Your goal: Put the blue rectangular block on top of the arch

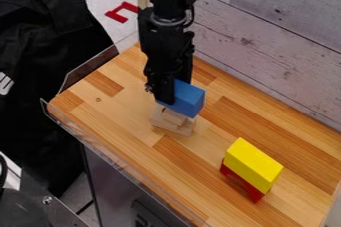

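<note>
Fingers of the black two-finger gripper [172, 89], closed upon the upper-left part of a blue rectangular block [190, 99]. The block's long axis runs from upper left to lower right, its exposed end pointing lower right. It lies directly over the pale, unpainted wooden arch [176, 127]; whether the two touch cannot be told. Beneath, the wood-plank-patterned tabletop [143, 116]. Toward the lower right, well apart, a yellow rectangular block [253, 162] on a red block [255, 194], its long axis likewise directed lower right.
</note>
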You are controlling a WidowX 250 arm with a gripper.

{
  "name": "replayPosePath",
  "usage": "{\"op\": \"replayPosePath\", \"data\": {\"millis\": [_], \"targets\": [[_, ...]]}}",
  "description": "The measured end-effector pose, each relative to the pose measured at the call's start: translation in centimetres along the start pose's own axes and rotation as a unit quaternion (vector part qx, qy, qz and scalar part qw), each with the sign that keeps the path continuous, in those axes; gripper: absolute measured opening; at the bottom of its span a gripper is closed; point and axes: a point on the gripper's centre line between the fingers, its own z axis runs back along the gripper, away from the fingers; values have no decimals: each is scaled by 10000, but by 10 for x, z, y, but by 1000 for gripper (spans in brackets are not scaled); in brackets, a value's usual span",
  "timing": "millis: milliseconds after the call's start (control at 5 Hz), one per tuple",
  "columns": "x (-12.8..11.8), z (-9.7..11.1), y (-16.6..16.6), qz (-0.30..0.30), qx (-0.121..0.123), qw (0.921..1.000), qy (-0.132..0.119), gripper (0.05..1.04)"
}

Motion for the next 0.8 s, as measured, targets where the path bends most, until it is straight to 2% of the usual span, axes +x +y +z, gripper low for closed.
{"op": "replayPosePath", "data": {"millis": [400,800], "targets": [[1,0,0,-24,-8,10000,-48,559],[2,-8,2,-17,146,9999,-60,559]]}}
